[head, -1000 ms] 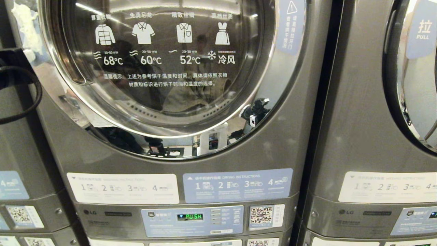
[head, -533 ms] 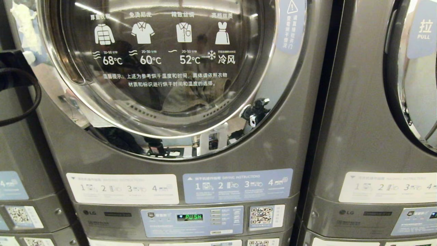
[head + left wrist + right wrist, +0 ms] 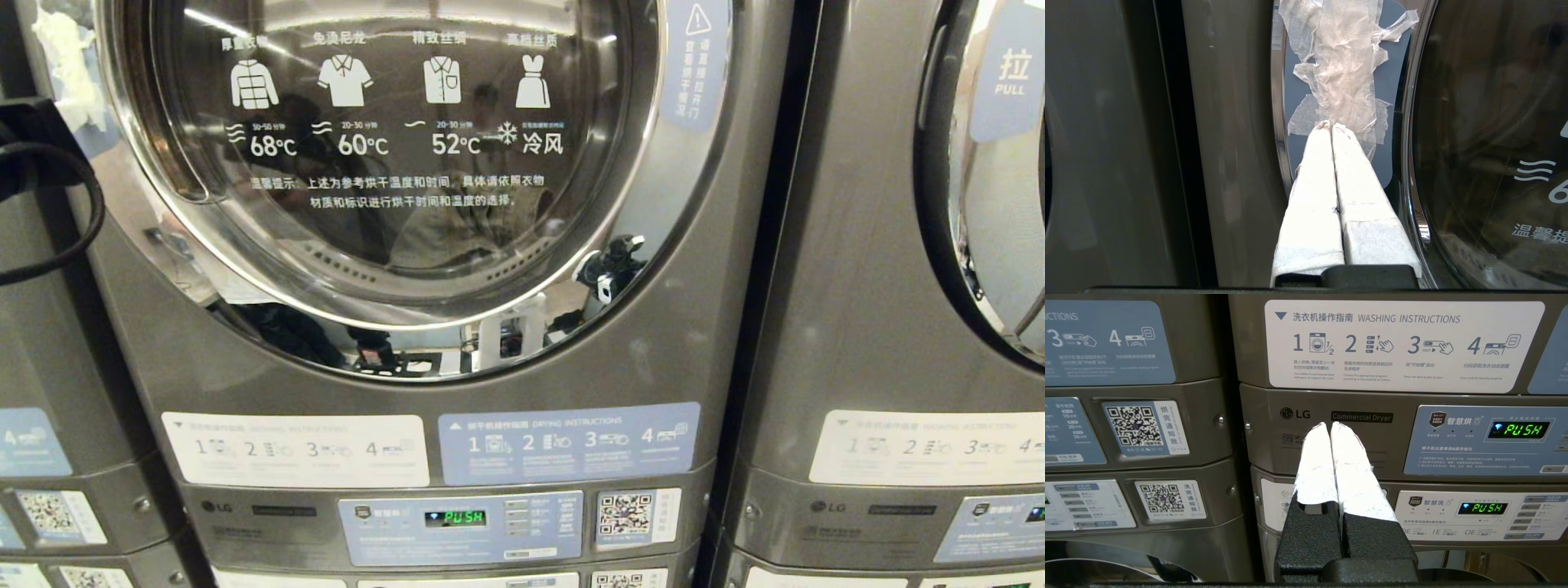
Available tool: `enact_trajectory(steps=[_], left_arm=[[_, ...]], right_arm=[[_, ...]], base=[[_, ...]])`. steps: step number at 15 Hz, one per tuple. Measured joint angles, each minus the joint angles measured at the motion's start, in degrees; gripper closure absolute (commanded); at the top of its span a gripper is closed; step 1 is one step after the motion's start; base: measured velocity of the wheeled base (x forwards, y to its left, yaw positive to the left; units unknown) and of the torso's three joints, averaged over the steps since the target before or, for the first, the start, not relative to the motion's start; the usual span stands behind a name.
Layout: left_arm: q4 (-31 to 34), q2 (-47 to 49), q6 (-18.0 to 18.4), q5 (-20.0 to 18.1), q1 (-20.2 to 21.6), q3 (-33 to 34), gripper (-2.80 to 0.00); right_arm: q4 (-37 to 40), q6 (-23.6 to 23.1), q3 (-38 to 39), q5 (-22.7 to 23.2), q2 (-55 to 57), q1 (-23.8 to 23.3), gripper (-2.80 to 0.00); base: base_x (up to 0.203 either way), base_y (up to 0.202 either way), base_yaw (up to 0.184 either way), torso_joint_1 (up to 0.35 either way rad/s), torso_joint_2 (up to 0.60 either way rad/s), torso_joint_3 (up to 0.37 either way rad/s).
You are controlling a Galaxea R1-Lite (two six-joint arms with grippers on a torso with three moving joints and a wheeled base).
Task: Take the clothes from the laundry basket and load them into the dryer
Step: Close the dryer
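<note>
The left tool (image 3: 1331, 127), pinched shut and empty, is aimed at the taped handle (image 3: 1345, 81). The dryer door (image 3: 392, 163) is closed; the tips should be hooked behind its edge and pulled gently. The right tool (image 3: 1330, 426) is parked shut.

The dryer (image 3: 702, 343) has a brushed grey metal front, and its door (image 3: 384, 155) is glossy dark glass in a mirror-bright chrome ring. Crinkled white tape (image 3: 1343, 73) looks papery and matt.

Neighbouring machine, right (image 3: 898, 286): standing just beside, grey metal, chrome door rim showing.
Neighbouring machine, left (image 3: 49, 351): sitting close alongside, blue label and QR sticker showing.
Washer units below (image 3: 1167, 506): stacking under the upper row, displays glowing green.
Light: overhead strips glinting as streaks across the glass and chrome.
</note>
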State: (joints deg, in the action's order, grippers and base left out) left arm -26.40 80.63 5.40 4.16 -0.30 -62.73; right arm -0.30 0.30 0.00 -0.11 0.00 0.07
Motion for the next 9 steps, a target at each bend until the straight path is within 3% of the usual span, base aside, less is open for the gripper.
enact_trajectory(steps=[9], left_arm=[[-1.1,1.6,0.0,-2.1,-0.1,0.3,0.00]], right_arm=[[0.0,0.1,0.0,0.0,0.0,0.0,0.00]], base=[[0.000,0.000,0.000,0.000,0.00,0.000]])
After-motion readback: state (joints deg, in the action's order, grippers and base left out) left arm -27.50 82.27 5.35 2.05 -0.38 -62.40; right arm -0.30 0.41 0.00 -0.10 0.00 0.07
